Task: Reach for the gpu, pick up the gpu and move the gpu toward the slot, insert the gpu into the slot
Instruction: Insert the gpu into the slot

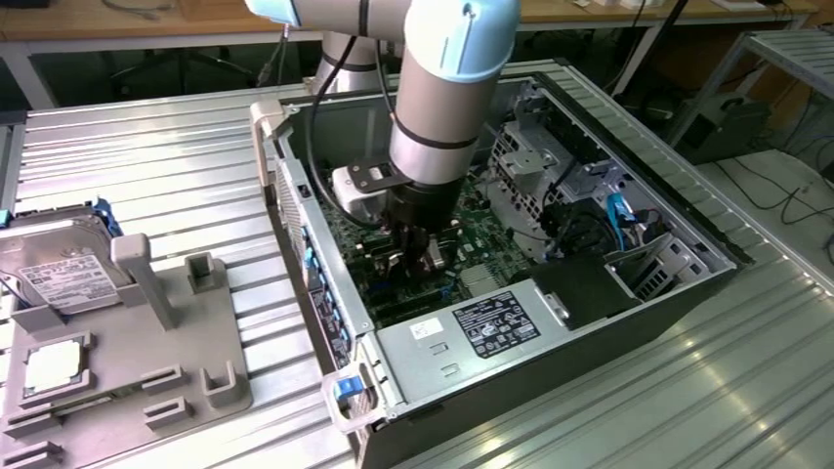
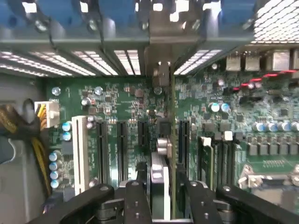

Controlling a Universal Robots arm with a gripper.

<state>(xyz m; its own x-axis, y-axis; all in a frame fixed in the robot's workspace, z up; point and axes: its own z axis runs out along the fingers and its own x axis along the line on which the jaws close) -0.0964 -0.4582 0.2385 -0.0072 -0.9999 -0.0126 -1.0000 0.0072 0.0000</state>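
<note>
Ribbed metal desk (image 1: 729,391), open computer case (image 1: 678,225): gpu (image 2: 163,186) is pinched edge-on by fingers (image 2: 135,200), its long axis aligned directly above the slot (image 2: 181,140).

Arm down inside open PC case (image 1: 678,210), gripper (image 1: 420,262) low over the green board (image 1: 489,244).
Gpu (image 1: 414,256) sits upright between the fingers, edge-on, dark. Case lies on ribbed metal table (image 1: 156,156). On the exterior view's left: grey fixture tray (image 1: 131,362) with hard drive (image 1: 59,269) and processor chip (image 1: 55,366).
</note>
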